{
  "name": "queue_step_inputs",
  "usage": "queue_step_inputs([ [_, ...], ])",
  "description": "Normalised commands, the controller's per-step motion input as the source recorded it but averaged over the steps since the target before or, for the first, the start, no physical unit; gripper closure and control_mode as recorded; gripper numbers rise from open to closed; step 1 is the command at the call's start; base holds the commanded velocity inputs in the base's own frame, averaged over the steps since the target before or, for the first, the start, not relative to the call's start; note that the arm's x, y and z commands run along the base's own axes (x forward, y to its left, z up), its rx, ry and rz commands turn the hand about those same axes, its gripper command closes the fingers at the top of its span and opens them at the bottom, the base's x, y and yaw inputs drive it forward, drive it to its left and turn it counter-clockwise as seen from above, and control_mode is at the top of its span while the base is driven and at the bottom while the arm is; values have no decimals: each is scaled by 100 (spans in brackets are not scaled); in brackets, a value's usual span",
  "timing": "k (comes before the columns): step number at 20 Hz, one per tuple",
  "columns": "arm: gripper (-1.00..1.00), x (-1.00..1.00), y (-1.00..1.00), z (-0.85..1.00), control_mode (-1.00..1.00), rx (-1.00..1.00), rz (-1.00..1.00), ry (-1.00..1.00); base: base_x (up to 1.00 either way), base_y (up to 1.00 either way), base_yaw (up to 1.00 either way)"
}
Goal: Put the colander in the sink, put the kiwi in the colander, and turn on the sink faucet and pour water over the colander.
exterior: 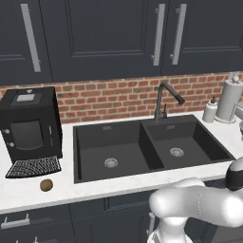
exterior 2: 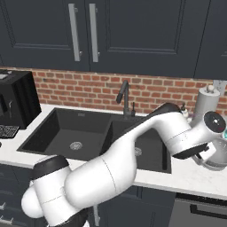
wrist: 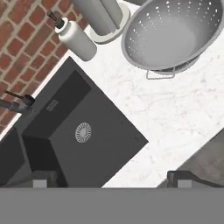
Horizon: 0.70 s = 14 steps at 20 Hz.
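Hand (wrist: 109, 177) fingers stand wide apart with nothing between them, low in the hand view over the white table (wrist: 175, 109) beside the sink (wrist: 83, 140). One risk: closing on the colander (wrist: 170, 33) at its curved wall rather than its rim could let it slip or skid into the paper towel holder (just beside it). That colander sits at the upper right of the hand view, upright, silvery, perforated, empty. At the lower left of the left base view, the kiwi (exterior: 46, 185) lies on the table.

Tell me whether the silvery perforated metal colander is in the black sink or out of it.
Out. The silvery perforated metal colander stands upright and empty on the white marble counter, beside the black double-basin sink.
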Motion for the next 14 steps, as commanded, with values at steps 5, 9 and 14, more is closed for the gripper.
queue_step_inputs([
  [5,-100,43,-70,-32,-100,8,-6,8,0,0,0],
  [9,-100,38,-62,-29,-100,11,-5,11,0,0,0],
  [14,-100,32,-51,-27,-100,11,-4,11,0,0,0],
])
